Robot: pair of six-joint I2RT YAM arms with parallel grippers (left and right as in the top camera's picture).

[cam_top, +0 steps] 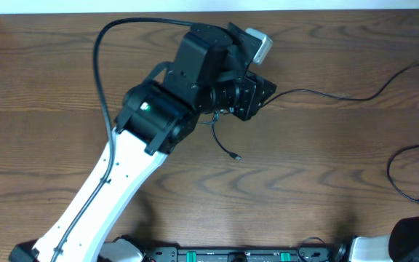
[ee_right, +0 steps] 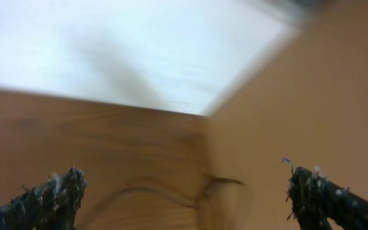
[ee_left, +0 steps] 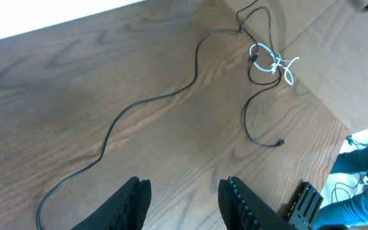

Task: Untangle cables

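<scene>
Toward the upper right of the left wrist view, the cables bunch into a small knot: a white cable [ee_left: 272, 61] is looped around two black ones. One long black cable [ee_left: 145, 102] runs from that knot down across the counter [ee_left: 75, 76] to the lower left of the frame. A shorter black cable [ee_left: 246, 121] curls down from the knot and ends in a plug [ee_left: 281, 143] lying free. In the overhead view, another black cable [cam_top: 389, 172] lies loose at the right edge, well apart from the knot.

The left pincer [ee_left: 184, 185] hangs above bare wood at the bottom centre of its view, fingers partly apart with nothing between them, well short of the knot. The right pincer [ee_right: 185, 179] has its fingers spread wide and holds nothing; its view is blurred, with only a faint dark cord showing low in the middle.

I judge the work to be at the approach stage, between grasps, since the white loops are not yet pulled off the black cords. The next move probably calls for the right pincer to swing in beside the left one and close. The other arm would then pin or draw a black cord the opposite way.
</scene>
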